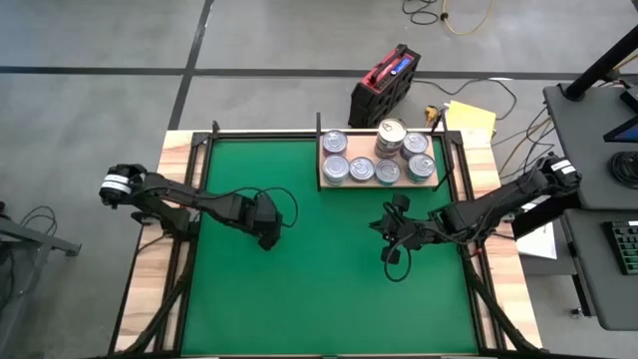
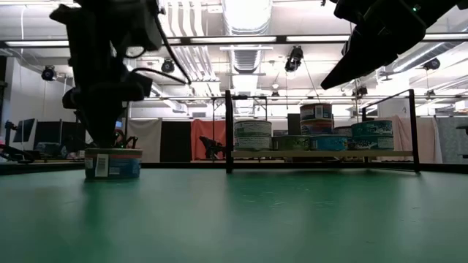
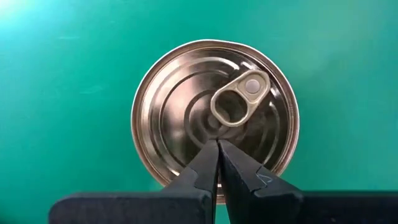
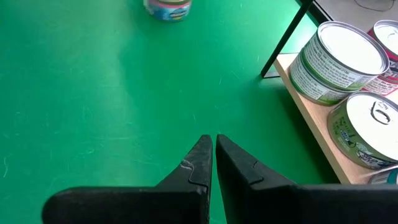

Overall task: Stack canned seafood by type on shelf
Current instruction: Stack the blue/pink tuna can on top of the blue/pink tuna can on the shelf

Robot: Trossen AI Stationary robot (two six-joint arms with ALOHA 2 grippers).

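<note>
Over the green mat (image 1: pixel 299 279) we see the left gripper (image 3: pixel 217 149) pinched shut directly above a lone silver-lidded tin (image 3: pixel 215 115) w/ pull tab; contact can't be judged. Right gripper (image 4: pixel 214 146), tips closed & empty, hangs near the wooden shelf (image 1: pixel 379 183) edge, where the other cans (image 1: pixel 362 169) sit. Open mat between the arms.

A green mat (image 1: pixel 299 259) covers the tabletop (image 1: pixel 150 279). On the grey floor (image 1: pixel 100 40) behind lie a red-and-black case (image 1: pixel 384 85) and yellow papers (image 1: pixel 471 122).
</note>
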